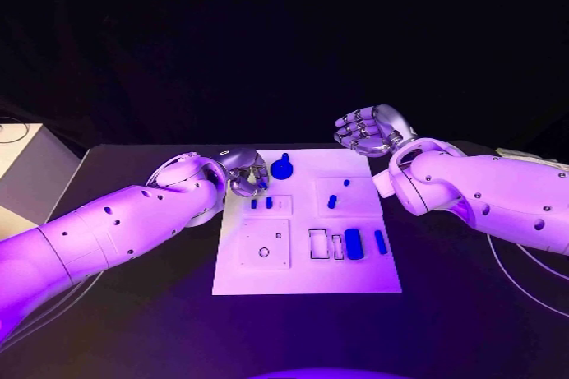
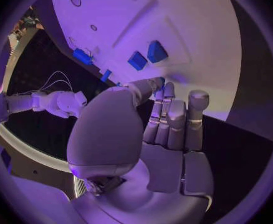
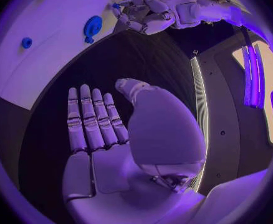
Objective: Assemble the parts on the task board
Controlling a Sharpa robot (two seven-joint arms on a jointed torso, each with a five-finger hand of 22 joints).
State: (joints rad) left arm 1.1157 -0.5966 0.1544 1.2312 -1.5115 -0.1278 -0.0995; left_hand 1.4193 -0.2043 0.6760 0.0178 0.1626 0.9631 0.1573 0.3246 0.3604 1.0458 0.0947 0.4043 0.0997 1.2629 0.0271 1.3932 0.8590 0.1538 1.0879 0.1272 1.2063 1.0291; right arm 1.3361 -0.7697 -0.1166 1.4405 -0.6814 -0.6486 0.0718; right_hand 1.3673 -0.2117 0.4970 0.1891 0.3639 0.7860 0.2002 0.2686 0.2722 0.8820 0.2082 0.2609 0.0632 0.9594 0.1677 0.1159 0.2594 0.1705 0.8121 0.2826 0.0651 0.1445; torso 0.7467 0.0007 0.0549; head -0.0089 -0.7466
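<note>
My left hand point(image 1: 246, 172) holds a small blue part at the flat white task board point(image 1: 306, 276), near a round blue part point(image 1: 281, 168). My right hand point(image 1: 370, 131) hovers open beyond the board's far edge.

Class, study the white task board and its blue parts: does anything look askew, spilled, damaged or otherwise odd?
Nothing stands out. The task board lies flat and square on the table, the blue parts sit on it or in my left hand, and none has spilled onto the black table. No damage shows.

White screw-dotted arms point(image 1: 118, 223), silver segmented fingers point(image 3: 89, 117)
</note>
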